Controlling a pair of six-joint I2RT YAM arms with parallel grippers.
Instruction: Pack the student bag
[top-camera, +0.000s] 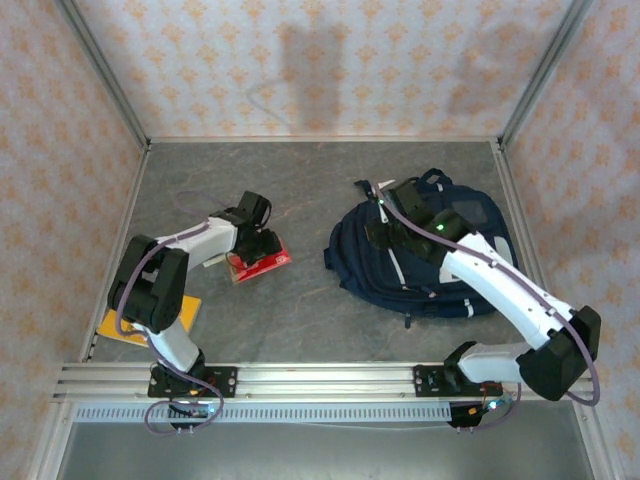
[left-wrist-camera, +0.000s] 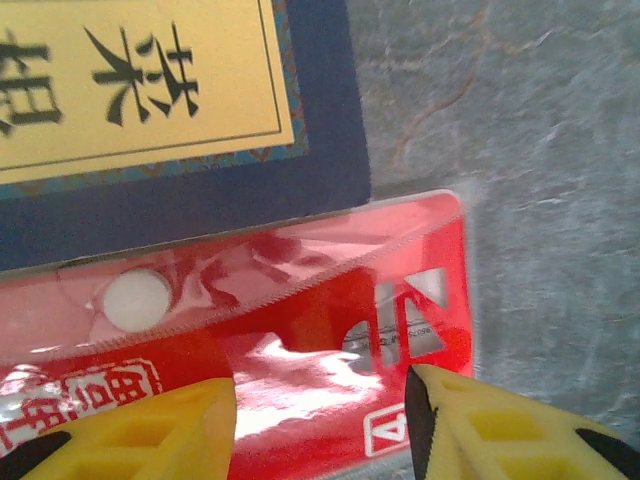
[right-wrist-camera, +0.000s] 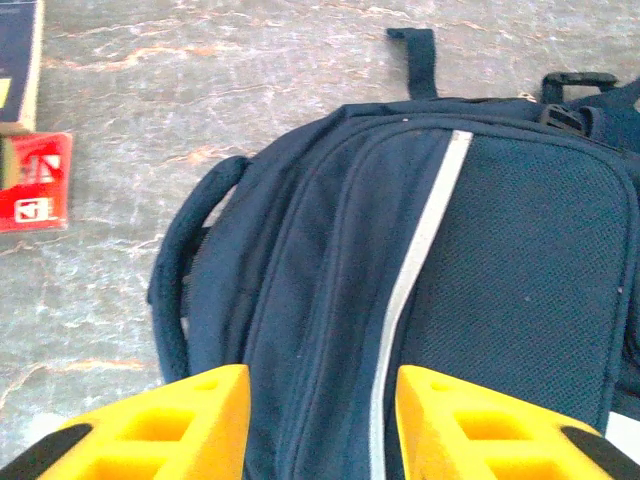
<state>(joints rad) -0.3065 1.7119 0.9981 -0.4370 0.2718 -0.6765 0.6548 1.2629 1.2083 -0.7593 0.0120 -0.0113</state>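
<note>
Yellow fingertips (left-wrist-camera: 130, 435) of my left tool (left-wrist-camera: 320, 425) sit at the bottom of the left wrist view. They are spread, with the red plastic pouch (left-wrist-camera: 300, 330) showing in the gap and running on past the left finger, so nothing is pinched yet. My right tool (right-wrist-camera: 320, 420) is also spread, poised over the student bag (right-wrist-camera: 500, 250) and gripping nothing I can make out.

Step in hand, as I judge it: fetching the pouch while the right side readies the bag. From the top camera the bag lies right of centre on the table (top-camera: 300, 320), well apart from the pouch at centre left.

Next move: the pouch is flat, thin and glossy, so I need a low bite on its edge. It meets the navy book (left-wrist-camera: 320, 130) above it; which overlaps, I cannot tell. Whether a bag zip is open I cannot tell either.

Writing: large black Chinese characters on the book's yellow panel, cropped. White seal-style characters at the pouch's lower left; a white triangle mark; below it a boxed figure, possibly a 4. No brand legible on the bag.
</note>
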